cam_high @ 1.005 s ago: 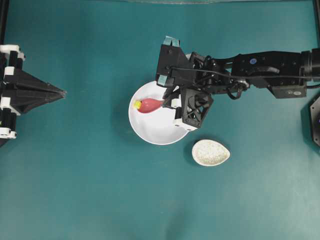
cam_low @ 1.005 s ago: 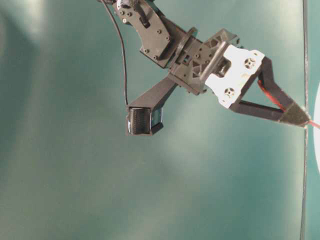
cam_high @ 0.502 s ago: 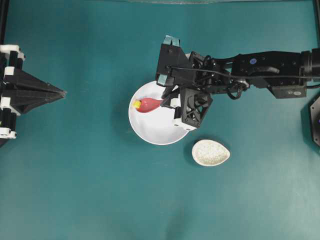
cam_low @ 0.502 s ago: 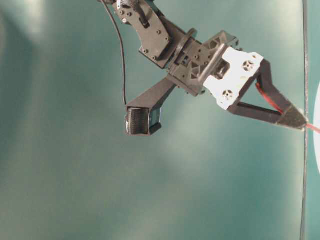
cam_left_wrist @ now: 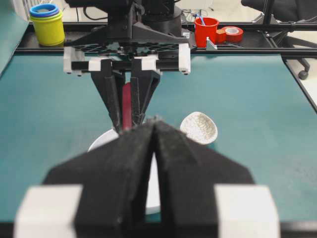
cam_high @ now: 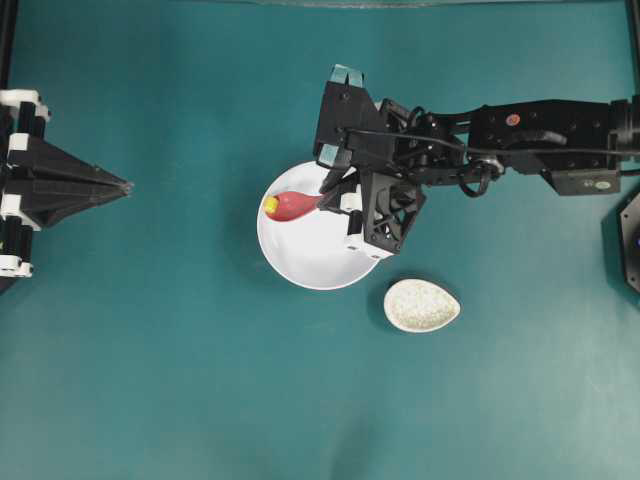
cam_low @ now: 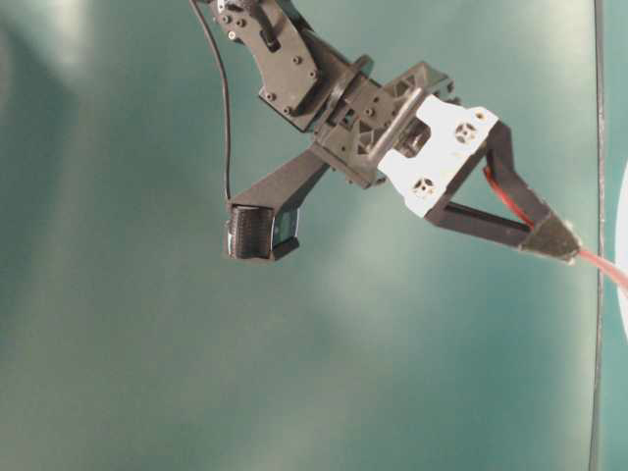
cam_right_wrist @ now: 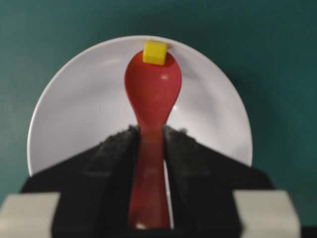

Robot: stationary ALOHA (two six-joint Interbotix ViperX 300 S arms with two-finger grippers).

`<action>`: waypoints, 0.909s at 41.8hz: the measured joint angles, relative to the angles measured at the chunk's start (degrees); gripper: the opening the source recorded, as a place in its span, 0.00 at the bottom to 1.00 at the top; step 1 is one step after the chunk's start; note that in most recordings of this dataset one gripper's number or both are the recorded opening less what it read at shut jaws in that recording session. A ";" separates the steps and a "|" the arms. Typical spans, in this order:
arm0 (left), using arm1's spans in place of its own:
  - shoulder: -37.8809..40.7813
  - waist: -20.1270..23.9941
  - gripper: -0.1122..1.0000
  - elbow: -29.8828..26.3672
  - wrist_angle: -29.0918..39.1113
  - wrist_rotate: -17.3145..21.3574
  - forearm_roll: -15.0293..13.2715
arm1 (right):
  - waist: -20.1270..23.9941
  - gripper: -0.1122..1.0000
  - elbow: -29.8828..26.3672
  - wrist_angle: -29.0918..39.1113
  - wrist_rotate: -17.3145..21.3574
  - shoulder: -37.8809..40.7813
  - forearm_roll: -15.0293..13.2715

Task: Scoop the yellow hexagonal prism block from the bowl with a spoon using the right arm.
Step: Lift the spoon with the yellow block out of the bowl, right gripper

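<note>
Yellow block (cam_right_wrist: 155,52) at spoon (cam_right_wrist: 153,94) tip, seemingly against bowl (cam_right_wrist: 74,114) wall; right gripper (cam_right_wrist: 148,136) clamps handle; spoon rest (cam_high: 421,304) nearby.

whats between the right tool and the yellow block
Only the spoon: the right tool grips its handle, its scoop runs to the yellow block at its tip. Clearest in the right wrist view.

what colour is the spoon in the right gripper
Glossy red-pink spoon, clearest in the right wrist view.

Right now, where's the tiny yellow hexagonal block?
The tiny yellow hexagonal block sits at the far tip of the glossy red spoon, by the round white bowl's far rim; overhead, at the bowl's left edge.
</note>
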 measured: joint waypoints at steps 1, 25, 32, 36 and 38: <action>0.00 0.00 0.10 0.00 0.00 0.00 0.00 | 0.09 0.30 0.00 0.00 0.00 0.00 0.00; 0.00 0.00 0.10 0.00 -0.09 0.00 0.00 | 0.88 0.30 1.32 -2.29 -0.35 -5.71 -0.09; 0.00 0.00 0.10 0.00 -0.09 0.00 0.00 | 1.32 0.30 3.08 -5.54 -0.53 -9.40 -0.97; 0.00 0.00 0.10 0.00 -0.09 0.00 0.00 | 1.93 0.30 5.10 -8.88 -0.53 -12.39 -2.20; 0.00 0.00 0.10 0.00 0.00 0.00 0.09 | 2.29 0.30 6.50 -10.90 -0.53 -14.06 -2.99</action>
